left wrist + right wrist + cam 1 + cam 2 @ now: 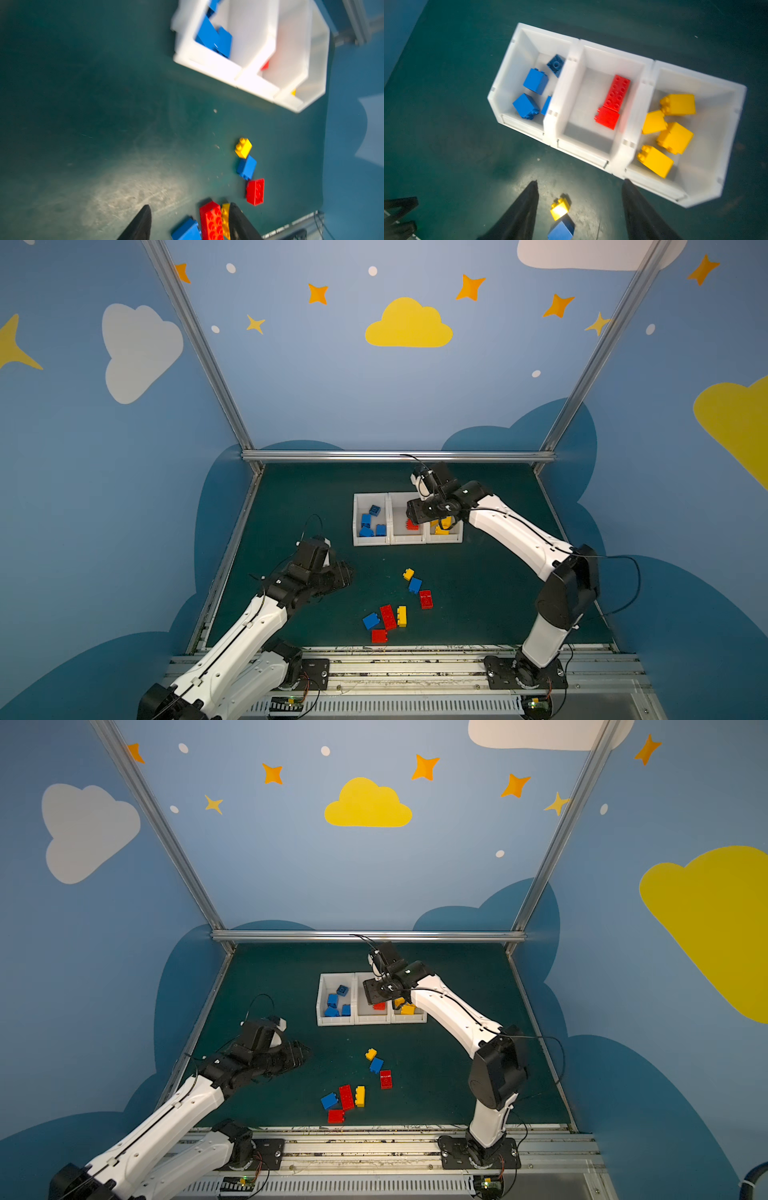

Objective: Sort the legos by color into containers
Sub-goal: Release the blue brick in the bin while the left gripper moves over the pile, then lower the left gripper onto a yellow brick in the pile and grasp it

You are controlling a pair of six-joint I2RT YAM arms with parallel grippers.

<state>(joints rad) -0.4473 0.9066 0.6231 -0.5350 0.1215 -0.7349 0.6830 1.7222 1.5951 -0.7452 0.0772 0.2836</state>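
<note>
The left jaws and the right jaws are both held apart, with nothing gripped. The right jaws are held over the red bin point(612, 52) and yellow bin point(737, 91), lined up with the blue bin point(506, 68) at the left end of the row. Loose bricks point(387, 617) are spread near the front edge. A pick seems due next: the small yellow brick point(408, 573) is best pinched on its flat sides and lifted straight up. In both top views two bins are partly covered by the right arm point(511, 535). The left wrist view is blurred, with the nearest bricks point(211, 222) cut off
</note>
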